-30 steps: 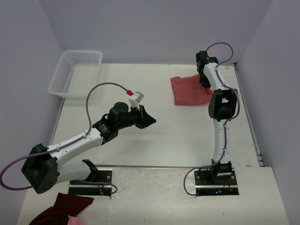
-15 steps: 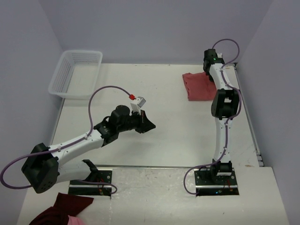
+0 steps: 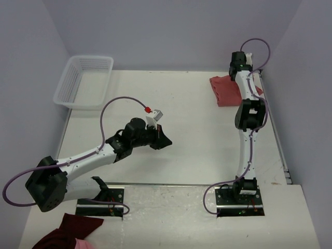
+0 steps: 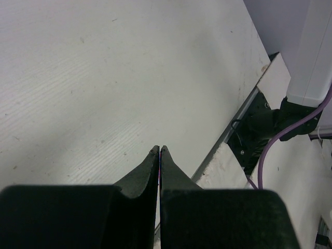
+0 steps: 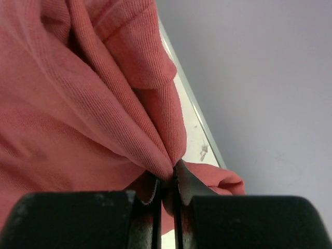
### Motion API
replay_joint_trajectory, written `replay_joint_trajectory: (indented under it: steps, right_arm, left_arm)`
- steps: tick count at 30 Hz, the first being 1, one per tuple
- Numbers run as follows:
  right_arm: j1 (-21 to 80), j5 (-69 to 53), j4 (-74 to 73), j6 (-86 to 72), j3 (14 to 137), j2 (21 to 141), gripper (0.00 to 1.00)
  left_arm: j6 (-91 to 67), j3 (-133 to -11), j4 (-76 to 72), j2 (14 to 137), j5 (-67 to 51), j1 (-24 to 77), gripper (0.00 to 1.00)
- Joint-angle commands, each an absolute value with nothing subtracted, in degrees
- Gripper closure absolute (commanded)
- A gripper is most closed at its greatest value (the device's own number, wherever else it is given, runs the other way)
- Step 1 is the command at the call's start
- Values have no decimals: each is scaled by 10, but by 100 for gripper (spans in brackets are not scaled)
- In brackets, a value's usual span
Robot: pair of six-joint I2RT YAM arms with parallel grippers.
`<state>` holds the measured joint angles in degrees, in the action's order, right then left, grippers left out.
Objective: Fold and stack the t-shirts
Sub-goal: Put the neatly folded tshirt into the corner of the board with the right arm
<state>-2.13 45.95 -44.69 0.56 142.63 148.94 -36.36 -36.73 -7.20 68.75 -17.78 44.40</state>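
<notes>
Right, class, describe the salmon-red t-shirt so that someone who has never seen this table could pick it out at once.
Find the white table and go to its far right corner. The salmon-red t-shirt sits bunched there, a fold pinched in the right gripper. It is the only light red cloth; the dark maroon bundle lies at the near left.

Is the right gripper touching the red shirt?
Touching. In the right wrist view, the right gripper pinches a fold of the t-shirt between its jaws.
</notes>
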Motion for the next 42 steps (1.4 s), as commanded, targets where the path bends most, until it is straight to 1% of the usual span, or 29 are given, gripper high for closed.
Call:
replay_joint_trajectory:
  steps: [1,11,14,18,22,27,32,42]
  right_arm:
    - [-24,502,-390,28,1470,1500,100]
    - [-45,540,-396,0,1464,1503,100]
    - [-45,532,-414,-52,1459,1496,100]
    - [-45,520,-429,-67,1465,1494,100]
    - [-45,533,-431,-68,1470,1497,100]
    - [-45,562,-372,-8,1473,1508,100]
    - [-45,620,-321,55,1479,1531,100]
    - [-40,577,-312,66,1466,1528,100]
  left_arm:
    - [-352,-362,-71,693,-185,448,100]
    - [-361,-359,-81,704,-186,451,100]
    - [-366,-354,-86,703,-186,453,100]
    - [-369,-350,-85,696,-186,456,100]
    - [-369,-347,-83,690,-185,456,100]
    - [-369,-346,-81,686,-181,457,100]
    - [-368,-345,-79,686,-182,457,100]
    - [-364,-345,-82,693,-186,457,100]
